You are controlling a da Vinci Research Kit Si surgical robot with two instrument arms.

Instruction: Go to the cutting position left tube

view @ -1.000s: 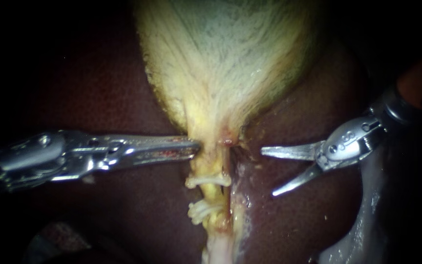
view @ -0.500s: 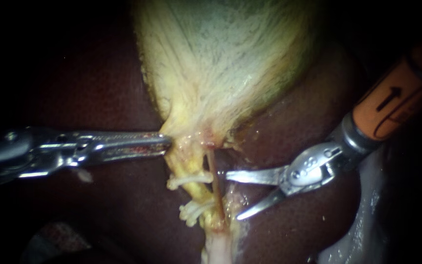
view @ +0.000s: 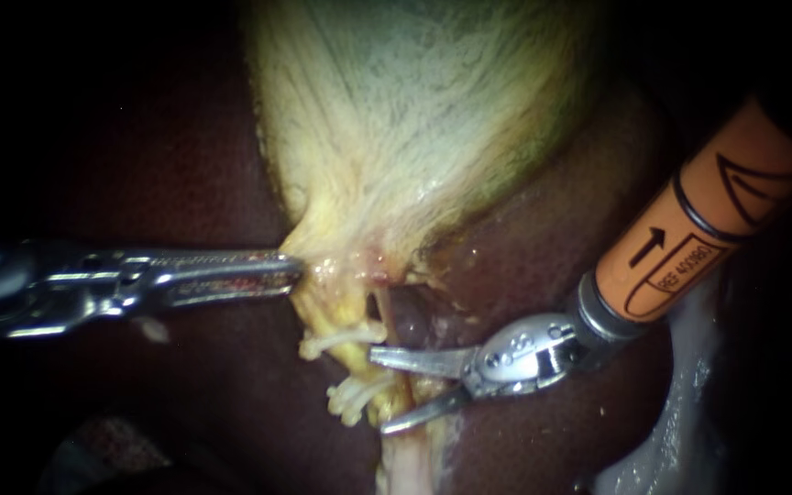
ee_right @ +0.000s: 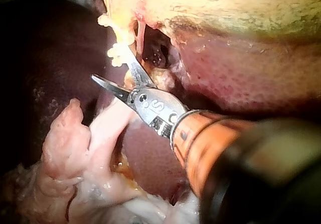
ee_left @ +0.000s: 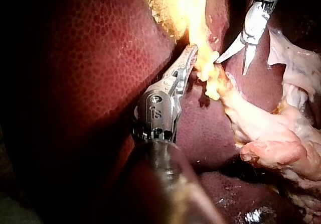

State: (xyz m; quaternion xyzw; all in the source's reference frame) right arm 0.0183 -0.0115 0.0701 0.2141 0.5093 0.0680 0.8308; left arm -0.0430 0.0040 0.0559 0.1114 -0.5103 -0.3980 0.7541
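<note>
in the endoscope view the left instrument (view: 291, 271) comes in from the left, and its jaws are closed on the narrow neck of the gallbladder (view: 414, 119), over the dark liver (view: 185, 183). below this grip the yellow left tube (view: 346, 307) runs down and carries an upper clip (view: 341, 337) and a lower clip (view: 352, 397), both white. the right instrument (view: 379, 390) has its blades apart and holds nothing. one tip is just under the upper clip, the other is lower than the lower clip, both against the tube.

in the left wrist view the left instrument (ee_left: 190, 53) seems to bite the bright yellow tissue, but glare hides the contact. the right instrument (ee_left: 231, 66) is open just beside it.

in the right wrist view the right instrument (ee_right: 109, 63) stands open right at the left tube.
</note>
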